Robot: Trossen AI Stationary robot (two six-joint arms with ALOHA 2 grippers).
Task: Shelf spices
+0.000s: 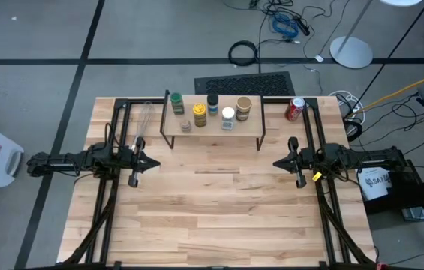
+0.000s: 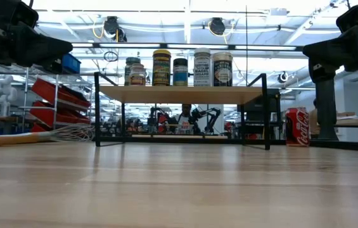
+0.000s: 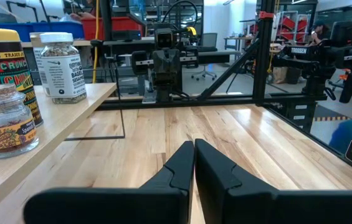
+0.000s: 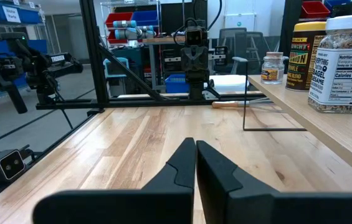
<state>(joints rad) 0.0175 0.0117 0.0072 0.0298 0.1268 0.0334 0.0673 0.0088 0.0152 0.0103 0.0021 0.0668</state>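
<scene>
On the shelf (image 1: 212,129) at the table's (image 1: 219,210) far edge stand all the spice jars (image 1: 210,111), flanked by a whisk (image 1: 144,120) and a red can (image 1: 294,109), well ahead of and between the left gripper (image 1: 150,163) and right gripper (image 1: 278,163), both clenched on nothing.

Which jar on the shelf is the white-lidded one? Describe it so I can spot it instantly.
Find the small wooden shelf at the table's far edge, holding six jars. The white-lidded jar stands right of centre, just left of the wide tan-lidded jar. No other lid there is white.
</scene>
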